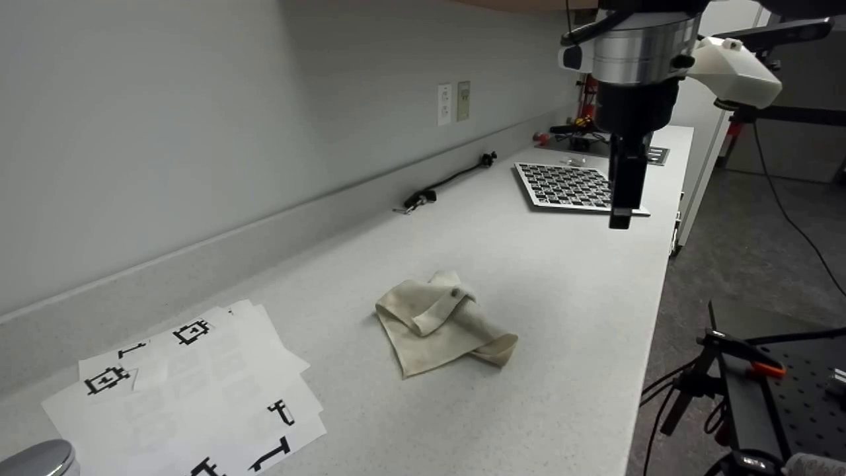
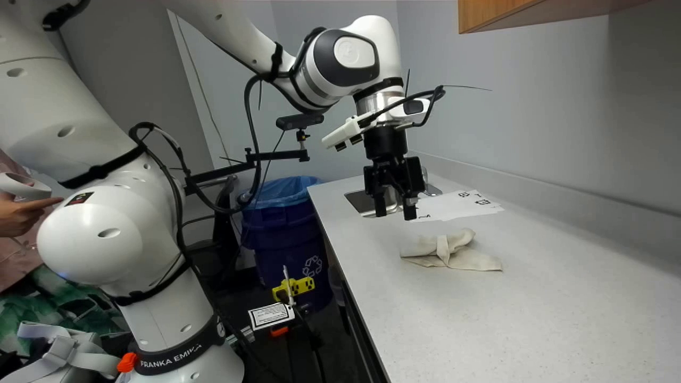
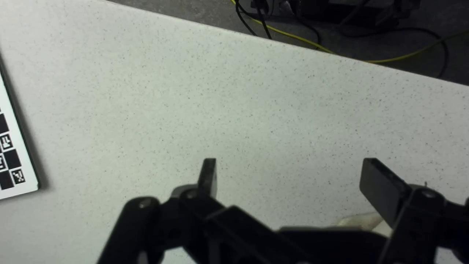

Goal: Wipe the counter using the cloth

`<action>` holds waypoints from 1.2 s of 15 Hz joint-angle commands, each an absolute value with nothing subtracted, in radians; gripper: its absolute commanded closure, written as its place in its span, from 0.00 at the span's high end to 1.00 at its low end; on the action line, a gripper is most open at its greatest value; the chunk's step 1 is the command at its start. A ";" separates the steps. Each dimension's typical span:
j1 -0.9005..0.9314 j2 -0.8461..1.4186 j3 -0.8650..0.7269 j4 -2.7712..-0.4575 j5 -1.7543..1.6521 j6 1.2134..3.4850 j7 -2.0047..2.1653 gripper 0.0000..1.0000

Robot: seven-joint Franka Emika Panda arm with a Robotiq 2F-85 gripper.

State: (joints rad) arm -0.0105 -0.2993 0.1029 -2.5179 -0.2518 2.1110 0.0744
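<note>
Your jaws hang spread wide over the counter (image 1: 562,297); in an exterior view, the rumpled cloth (image 1: 439,337) lies below center.

In an exterior view, the cloth (image 1: 433,344) lies on the counter (image 1: 562,297) between the paper sheets (image 1: 198,396) at near left and the board (image 1: 568,186) at far right, with the backsplash (image 1: 198,274) along the counter's left edge.

Wrist view: tool (image 3: 288,176) partly hides what's probably cloth (image 3: 360,220).
</note>
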 commanded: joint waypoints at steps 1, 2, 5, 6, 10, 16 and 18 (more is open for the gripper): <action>-0.014 -0.180 0.066 -2.467 -0.277 2.204 0.044 1.00; -0.011 -0.153 0.060 -2.451 -0.276 2.225 0.034 1.00; 0.001 -0.085 0.055 -2.409 -0.264 2.271 0.000 1.00; 0.007 -0.073 0.057 -2.400 -0.255 2.288 -0.016 1.00; 0.034 -0.033 0.072 -2.360 -0.236 2.364 -0.056 1.00; 0.079 0.050 0.102 -2.273 -0.224 2.454 -0.060 1.00; 0.087 0.098 0.106 -2.236 -0.210 2.506 -0.059 1.00</action>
